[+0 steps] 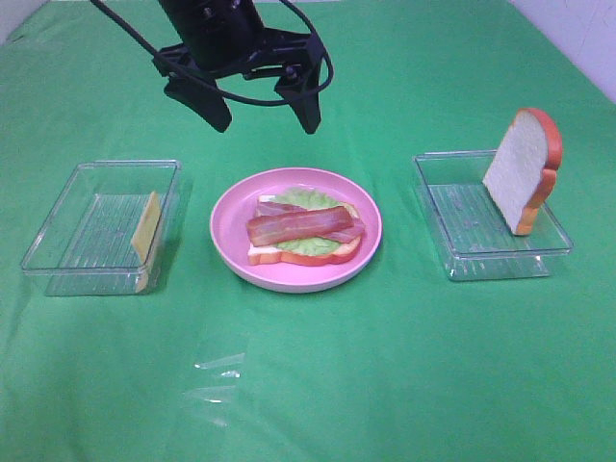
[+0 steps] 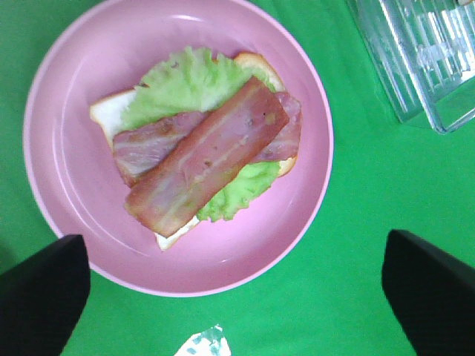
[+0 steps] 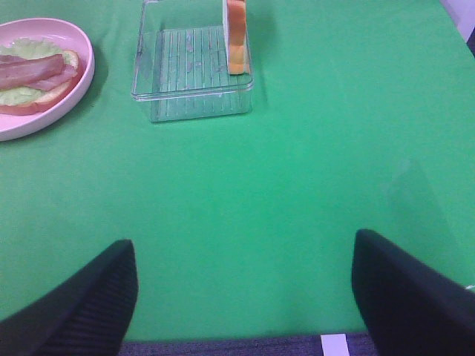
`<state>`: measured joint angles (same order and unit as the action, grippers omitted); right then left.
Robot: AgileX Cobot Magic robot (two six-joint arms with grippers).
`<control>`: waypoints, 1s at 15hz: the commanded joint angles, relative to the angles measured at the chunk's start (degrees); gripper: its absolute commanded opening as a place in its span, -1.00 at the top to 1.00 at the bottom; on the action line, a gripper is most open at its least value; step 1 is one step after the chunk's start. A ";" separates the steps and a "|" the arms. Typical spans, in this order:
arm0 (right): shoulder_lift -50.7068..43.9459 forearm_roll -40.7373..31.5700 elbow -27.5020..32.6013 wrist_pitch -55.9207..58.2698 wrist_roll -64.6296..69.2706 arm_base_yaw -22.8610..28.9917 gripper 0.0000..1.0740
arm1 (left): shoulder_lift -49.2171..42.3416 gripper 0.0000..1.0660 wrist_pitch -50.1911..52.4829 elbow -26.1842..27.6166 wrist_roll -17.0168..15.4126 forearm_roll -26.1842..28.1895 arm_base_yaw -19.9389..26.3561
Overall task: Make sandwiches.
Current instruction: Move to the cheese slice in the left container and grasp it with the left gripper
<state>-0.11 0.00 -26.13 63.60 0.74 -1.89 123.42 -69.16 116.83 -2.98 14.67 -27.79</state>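
An open sandwich (image 1: 303,229) lies on the round pink plate (image 1: 226,217): a bread slice (image 2: 107,111), pale green lettuce (image 2: 189,78) and two crossed bacon strips (image 2: 208,152). My left gripper (image 1: 262,114) hangs open and empty above the plate's far side, and its fingers (image 2: 41,297) frame the plate (image 2: 67,96) in the left wrist view. A yellow cheese square (image 1: 146,226) leans in the left clear tray (image 1: 87,226). A second bread slice (image 1: 525,168) stands on edge in the right clear tray (image 1: 472,231). My right gripper (image 3: 245,297) is open and empty, well above the cloth, out of the high view.
Everything sits on a green cloth. Clear tape bits (image 1: 217,380) lie on the cloth in front of the plate. The right tray (image 3: 189,67) and its bread slice (image 3: 236,33) are far ahead of the right gripper, with the plate (image 3: 44,111) beside them.
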 commanded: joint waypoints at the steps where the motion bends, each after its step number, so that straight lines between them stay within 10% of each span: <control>1: -1.49 0.00 0.17 -0.17 -0.74 -0.23 -0.44 | -2.64 -0.91 -6.30 -0.74 -1.09 -2.01 1.32; 6: -1.49 0.00 0.17 -0.17 -0.74 -0.23 -0.44 | -8.88 -0.91 -6.13 -17.53 -9.51 -12.20 6.70; 15: -1.49 -0.40 0.17 -0.17 -0.74 -0.23 -0.44 | 1.66 -0.85 -2.23 -17.30 -8.42 -11.86 6.59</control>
<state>-0.11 0.00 -26.13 63.60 0.74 -1.89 124.79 -69.96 99.75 -11.52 2.41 -21.03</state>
